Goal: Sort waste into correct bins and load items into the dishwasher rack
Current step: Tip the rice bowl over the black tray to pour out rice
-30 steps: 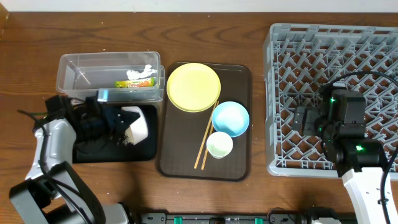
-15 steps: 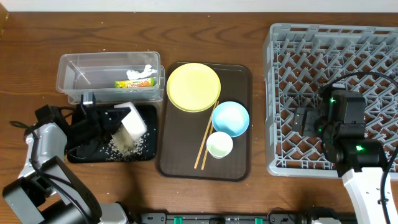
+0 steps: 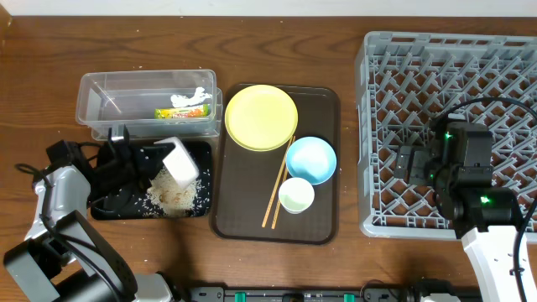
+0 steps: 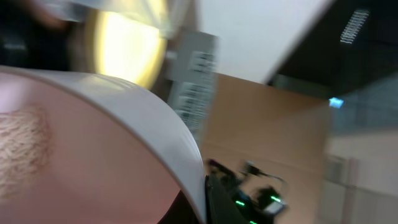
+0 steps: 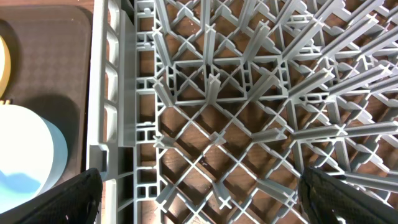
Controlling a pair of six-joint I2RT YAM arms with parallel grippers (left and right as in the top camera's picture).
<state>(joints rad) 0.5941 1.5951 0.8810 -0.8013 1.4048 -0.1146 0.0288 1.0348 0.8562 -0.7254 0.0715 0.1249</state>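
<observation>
White rice (image 3: 172, 198) lies heaped on the black tray (image 3: 113, 208) at lower left, just beneath the tipped white bowl (image 3: 179, 161), whose rim the left gripper (image 3: 158, 158) pinches tight. Emptying looks nearly done. I'd say the bowl next needs righting and carrying across to the dishwasher rack (image 3: 503, 59) at right, where the right gripper (image 3: 409, 164) hovers, jaws wide and empty.

My left arm (image 3: 60, 195) lies low and reaches to the right. My left gripper (image 3: 158, 158) is clamped on the white bowl (image 3: 179, 161) and holds it tilted. My right gripper (image 3: 409, 164) hangs with its jaws wide apart, holding nothing.
</observation>
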